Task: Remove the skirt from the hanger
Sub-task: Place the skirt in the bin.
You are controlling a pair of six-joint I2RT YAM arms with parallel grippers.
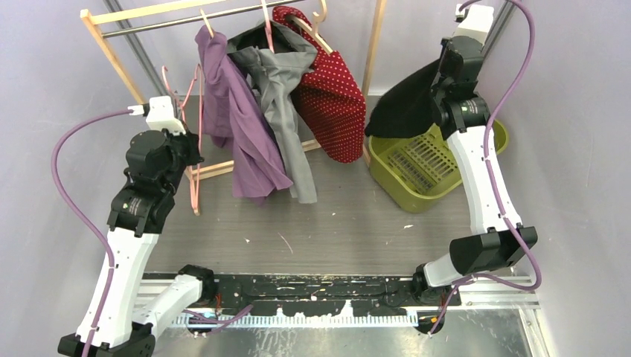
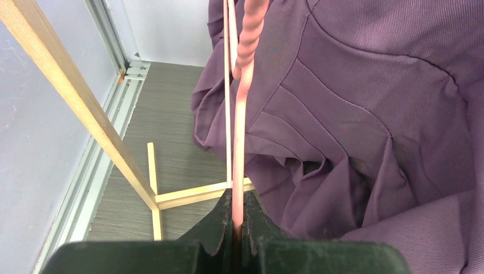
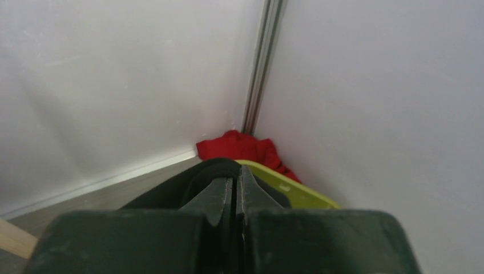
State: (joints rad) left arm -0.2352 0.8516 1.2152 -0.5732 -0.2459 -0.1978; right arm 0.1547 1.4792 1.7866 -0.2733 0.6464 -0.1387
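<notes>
The skirt [image 1: 405,104] is a black cloth hanging from my right gripper [image 1: 440,78], which is shut on its upper edge, over the green basket [image 1: 417,175]. In the right wrist view the jaws [image 3: 235,178] pinch the black skirt [image 3: 171,188], with the basket rim [image 3: 291,188] behind. A bare pink hanger [image 1: 196,175] hangs down at the left of the rack, apart from the skirt. My left gripper [image 1: 190,155] is shut on it; the left wrist view shows the pink hanger rod [image 2: 240,142] clamped between the closed fingertips of that gripper [image 2: 238,197].
A wooden clothes rack [image 1: 111,56] stands at the back with a purple garment [image 1: 238,126], a grey one [image 1: 286,111] and a red dotted one [image 1: 331,97] on hangers. The purple cloth [image 2: 365,114] lies close to my left gripper. A red cloth [image 3: 242,147] sits behind the basket in the corner.
</notes>
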